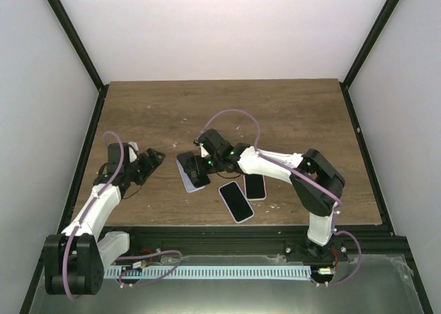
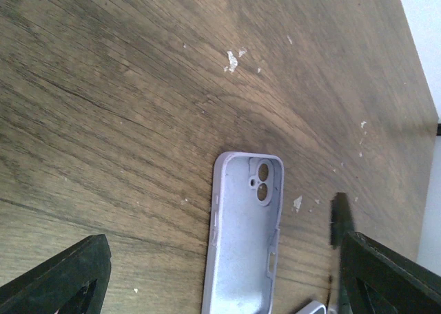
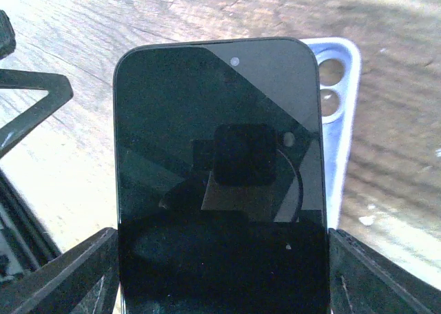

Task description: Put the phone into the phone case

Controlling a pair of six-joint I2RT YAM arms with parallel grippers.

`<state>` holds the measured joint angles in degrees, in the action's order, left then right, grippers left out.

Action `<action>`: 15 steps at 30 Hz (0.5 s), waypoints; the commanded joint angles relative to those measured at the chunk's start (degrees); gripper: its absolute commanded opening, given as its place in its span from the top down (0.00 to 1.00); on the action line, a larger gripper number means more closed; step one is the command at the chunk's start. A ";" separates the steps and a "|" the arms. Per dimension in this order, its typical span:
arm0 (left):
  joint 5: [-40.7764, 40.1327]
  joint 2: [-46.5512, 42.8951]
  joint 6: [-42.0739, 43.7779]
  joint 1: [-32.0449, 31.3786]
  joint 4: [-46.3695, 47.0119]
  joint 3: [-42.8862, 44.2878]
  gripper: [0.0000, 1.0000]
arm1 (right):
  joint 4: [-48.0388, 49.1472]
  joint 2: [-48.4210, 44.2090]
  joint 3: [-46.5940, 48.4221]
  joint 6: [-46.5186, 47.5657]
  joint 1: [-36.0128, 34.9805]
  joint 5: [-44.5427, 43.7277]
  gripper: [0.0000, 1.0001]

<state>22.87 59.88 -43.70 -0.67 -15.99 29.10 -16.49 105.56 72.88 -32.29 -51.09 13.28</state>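
Note:
A lavender phone case point(image 1: 191, 181) lies open side up on the wooden table, and in the left wrist view point(image 2: 242, 238) its inside is bare. My right gripper point(image 1: 196, 166) is shut on a black phone point(image 3: 219, 169), gripping its long edges and holding it just over the case point(image 3: 342, 114), whose camera end shows past the phone's right side. My left gripper point(image 1: 153, 157) is open and empty, a little to the left of the case; its fingers point(image 2: 58, 279) stand wide apart at the lower edge of the left wrist view.
Two more phones lie face up near the front edge: a larger one point(image 1: 236, 201) and a smaller one point(image 1: 255, 186), both right of the case. The table point(image 1: 289, 114) has black frame rails at its sides and white walls around.

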 commanded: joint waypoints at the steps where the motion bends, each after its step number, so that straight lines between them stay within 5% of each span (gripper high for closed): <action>1: 1.19 -1.86 -1.13 0.31 -0.65 -0.48 0.08 | 9.25 -1.33 -1.24 -10.08 -1.77 0.02 0.36; 15: 2.40 -2.01 -1.72 0.45 -0.23 -1.66 0.14 | 13.29 6.36 0.71 -16.17 -3.89 -3.97 0.35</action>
<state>24.56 58.02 -45.19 -0.62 -16.38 27.57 -5.91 110.48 70.76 -45.98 -54.57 10.79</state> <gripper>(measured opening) 0.867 0.770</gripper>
